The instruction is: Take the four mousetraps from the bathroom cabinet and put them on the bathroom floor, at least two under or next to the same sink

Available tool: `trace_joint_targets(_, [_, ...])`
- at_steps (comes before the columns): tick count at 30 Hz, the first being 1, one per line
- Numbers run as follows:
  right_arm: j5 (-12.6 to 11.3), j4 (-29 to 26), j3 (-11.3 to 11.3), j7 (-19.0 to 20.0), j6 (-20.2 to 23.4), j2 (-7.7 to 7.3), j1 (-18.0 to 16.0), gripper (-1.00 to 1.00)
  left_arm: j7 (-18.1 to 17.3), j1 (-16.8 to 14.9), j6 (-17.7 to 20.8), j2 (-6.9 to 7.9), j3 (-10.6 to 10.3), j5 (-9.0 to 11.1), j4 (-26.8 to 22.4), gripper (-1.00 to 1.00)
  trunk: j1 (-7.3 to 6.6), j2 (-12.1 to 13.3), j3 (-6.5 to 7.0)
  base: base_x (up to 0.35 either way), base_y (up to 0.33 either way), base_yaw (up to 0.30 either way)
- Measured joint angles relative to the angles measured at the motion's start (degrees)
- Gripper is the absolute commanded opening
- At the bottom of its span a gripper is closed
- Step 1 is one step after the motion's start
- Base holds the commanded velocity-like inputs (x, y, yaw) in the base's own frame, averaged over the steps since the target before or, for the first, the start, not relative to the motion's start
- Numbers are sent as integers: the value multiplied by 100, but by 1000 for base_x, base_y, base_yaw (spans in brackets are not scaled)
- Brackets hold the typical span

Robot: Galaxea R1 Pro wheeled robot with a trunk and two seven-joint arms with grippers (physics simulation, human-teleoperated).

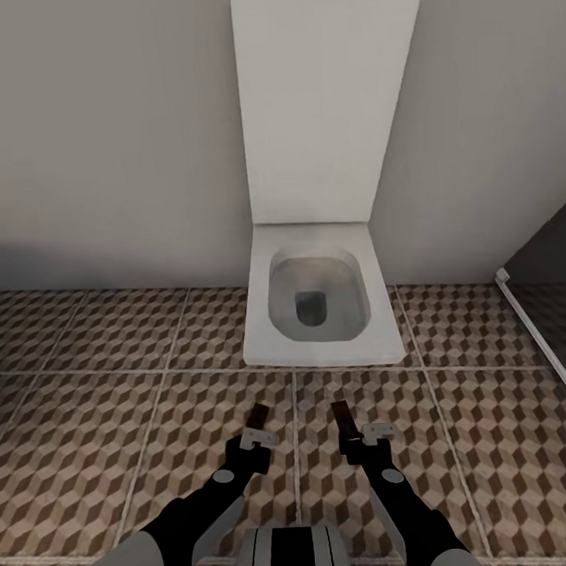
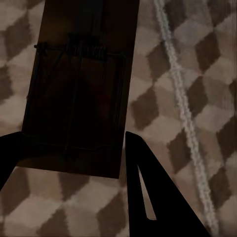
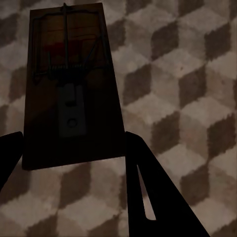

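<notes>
You have a mousetrap clamped in each gripper, the left trap (image 1: 258, 416) sticking forward from the left gripper (image 1: 256, 436) and the right trap (image 1: 342, 419) from the right gripper (image 1: 368, 434), both low centre above the floor (image 1: 93, 453), before the toilet (image 1: 321, 314).

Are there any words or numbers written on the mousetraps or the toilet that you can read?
None. The mousetrap in the left gripper is too dark to show any print. The mousetrap in the right gripper has a red mark and a metal plate, no letters. The toilet and floor tiles carry no writing.
</notes>
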Motion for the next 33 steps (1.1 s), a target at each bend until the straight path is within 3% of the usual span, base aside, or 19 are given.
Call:
trace_joint_targets(6, [0, 1, 0, 0, 0, 0, 0, -100, 11, 1, -1, -1, -196, 0, 7, -100, 0, 0, 0, 6, 0, 0])
trace_joint_targets(19, [0, 1, 0, 0, -1, 0, 0, -100, 9, -2, -5, -3, -230, 0, 0, -100, 0, 0, 0, 0, 0, 0])
trace_joint_targets(33, [0, 0, 4, 0, 0, 0, 0, -100, 10, 1, -17, 3, -227, -4, 5, -100, 37, -19, -310, 0, 0, 0])
